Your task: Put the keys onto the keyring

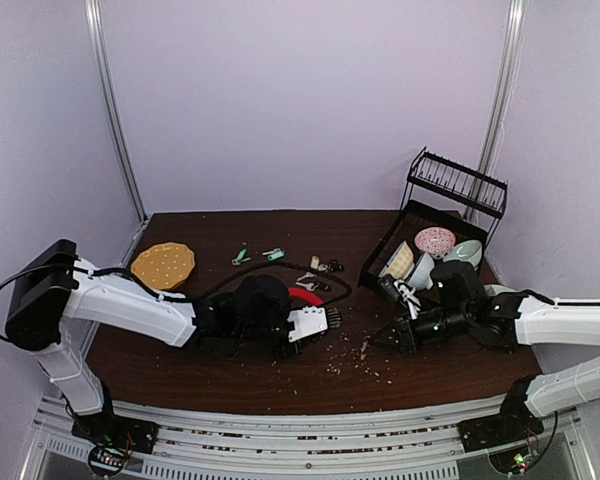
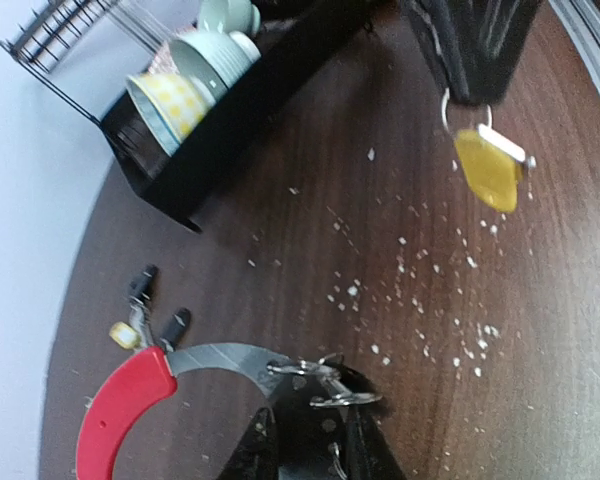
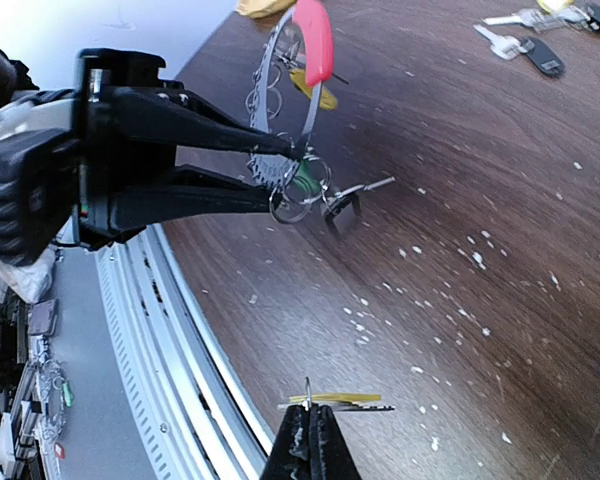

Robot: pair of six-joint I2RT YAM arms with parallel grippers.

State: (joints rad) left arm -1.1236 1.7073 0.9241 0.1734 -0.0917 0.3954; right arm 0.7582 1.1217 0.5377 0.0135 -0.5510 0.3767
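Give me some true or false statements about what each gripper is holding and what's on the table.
1. The right gripper pinches a yellow-tagged key. True.
2. The left gripper is empty. False: it is closed on the keyring.
3. The dish rack holds no dishes. False: bowls sit in it.
4. Green-tagged keys lie loose on the table. True.

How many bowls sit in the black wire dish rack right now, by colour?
Yellow checked bowl: 1
Red-speckled white bowl: 1
Pale green bowls: 2
Total: 4 bowls
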